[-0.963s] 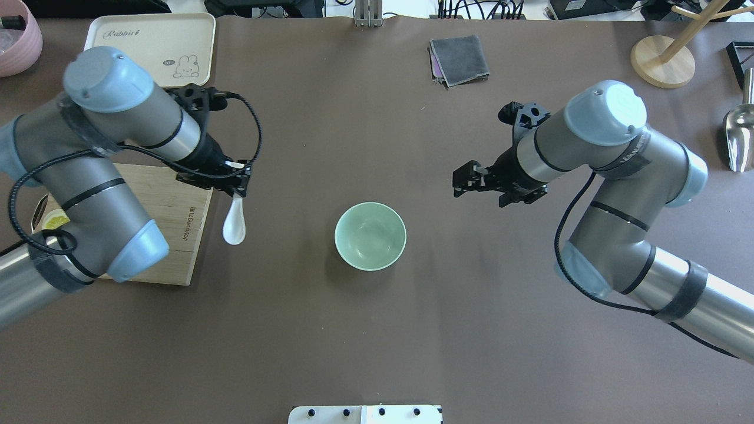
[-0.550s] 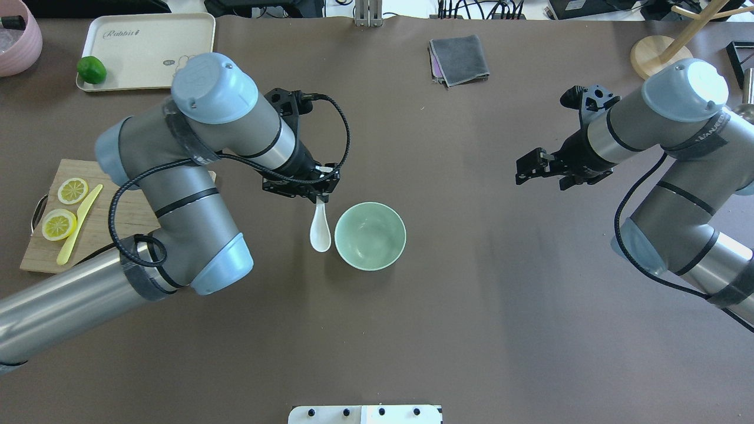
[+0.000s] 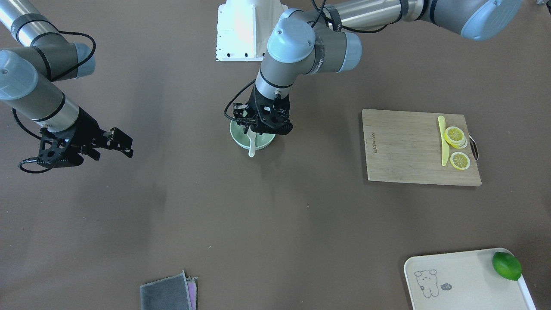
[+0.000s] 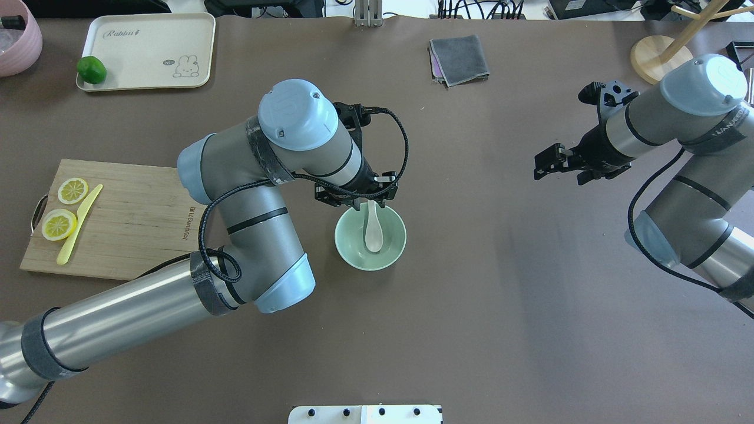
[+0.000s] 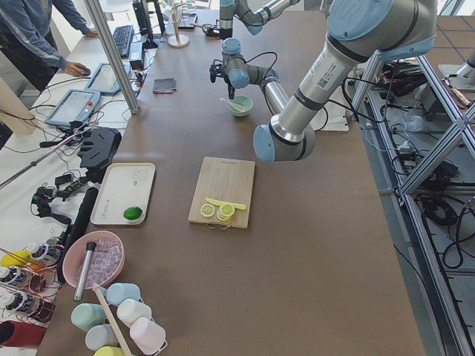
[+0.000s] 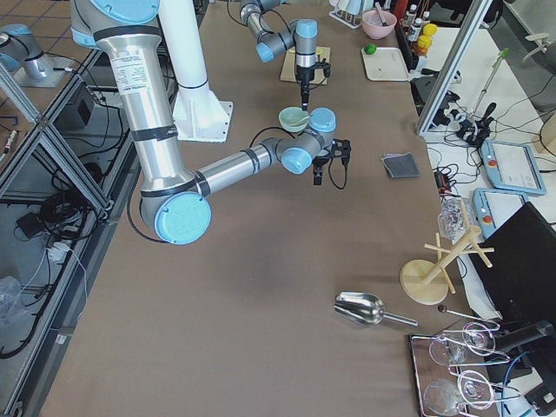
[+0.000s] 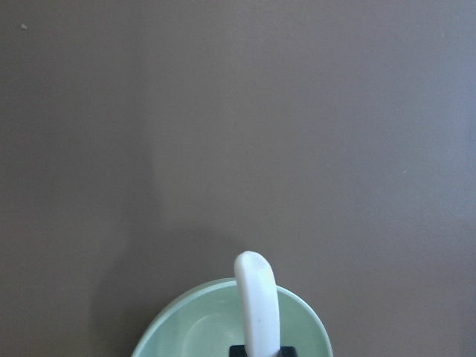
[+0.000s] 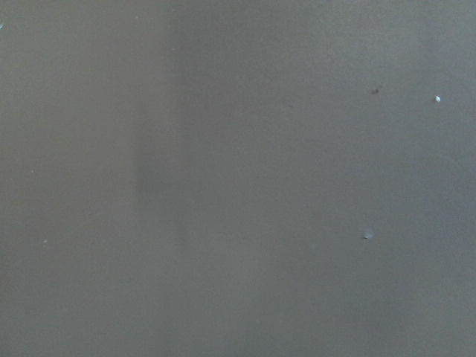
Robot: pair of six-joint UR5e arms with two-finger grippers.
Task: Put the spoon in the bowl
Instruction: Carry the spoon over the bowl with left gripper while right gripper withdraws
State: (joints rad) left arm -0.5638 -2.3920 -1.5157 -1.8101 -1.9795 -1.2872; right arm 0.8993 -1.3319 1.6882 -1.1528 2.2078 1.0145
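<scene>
The pale mint-green bowl (image 4: 343, 244) stands at the table's middle and also shows in the front view (image 3: 235, 134). My left gripper (image 4: 370, 202) is opening around the handle of the white spoon (image 4: 373, 234). It is letting go of the spoon in the bowl, scoop end down in the bowl's inside. I cannot tell whether the scoop touches the bowl. In the left wrist view the spoon (image 7: 255, 301) reaches out above the bowl (image 7: 201, 331). In the front view the spoon's handle sticks out over the bowl's rim. My right gripper (image 4: 543, 164) is open and empty, far right of the bowl.
A wooden cutting board (image 4: 135, 218) with lemon slices and a yellow knife (image 4: 79, 224) lies at the left. A cream tray (image 4: 153, 47) with a lime (image 4: 91, 69) and a pink bowl (image 4: 17, 41) are back left. A grey cloth (image 4: 459, 59) and a wooden stand (image 4: 662, 62) are at the back.
My left arm has carried the spoon rightward from beside the cutting board to over the bowl. My right arm has drawn back to the right.
</scene>
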